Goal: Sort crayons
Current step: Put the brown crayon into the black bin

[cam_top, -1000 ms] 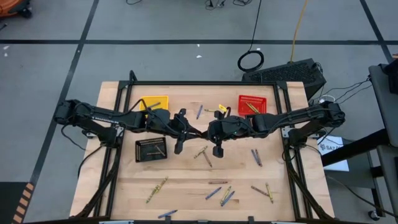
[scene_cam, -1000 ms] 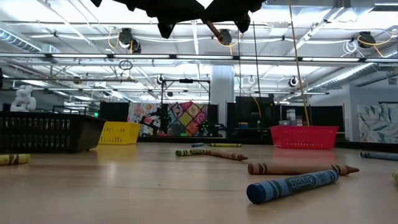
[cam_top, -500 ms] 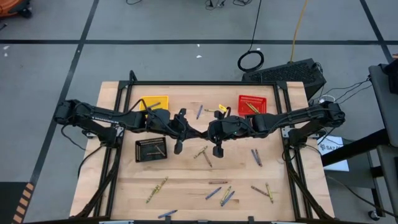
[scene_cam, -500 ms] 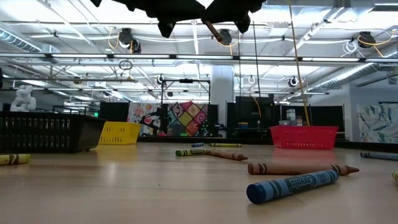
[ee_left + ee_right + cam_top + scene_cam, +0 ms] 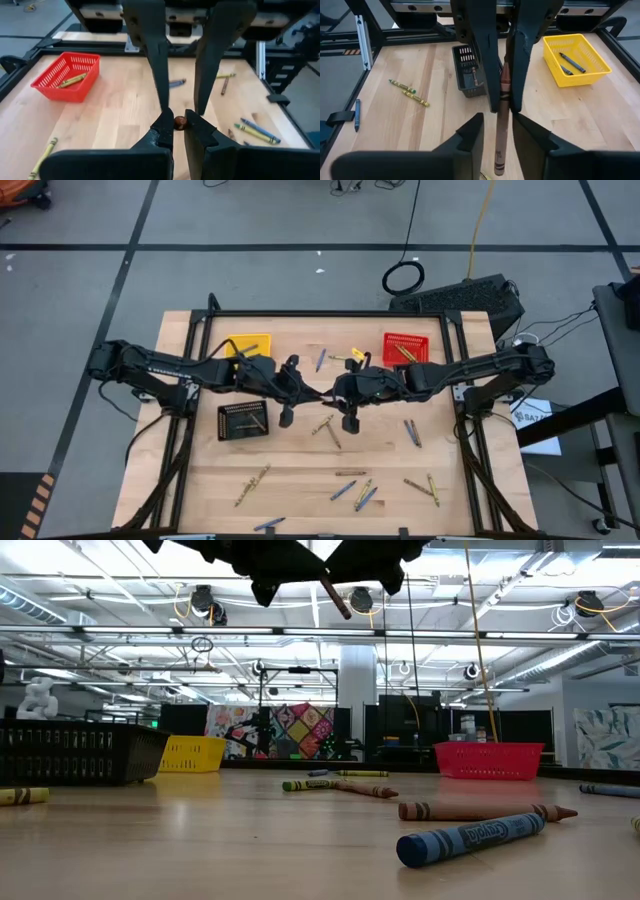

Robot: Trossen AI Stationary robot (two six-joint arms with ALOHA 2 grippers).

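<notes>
Both arms meet nose to nose above the middle of the tabletop, well clear of the wood. The left end effector is pinching one end of a brown crayon; in its own wrist view the round brown tip sits right between the two pads, fingers pressed in on it. The right end effector faces it with its fingers spread a little, and the crayon runs lengthwise down the gap between them without either finger clearly touching it. So the stick is up in the air, held only from the left side. From table height it shows as a short brown bar slanting down out of the dark gripper mass at the top.

The other crayons are scattered flat on the wood, mostly toward the near edge, plus a pair just under the two end effectors. Yellow basket has a couple of dark ones in it, red basket has two yellowish ones, and the black basket holds one too.
</notes>
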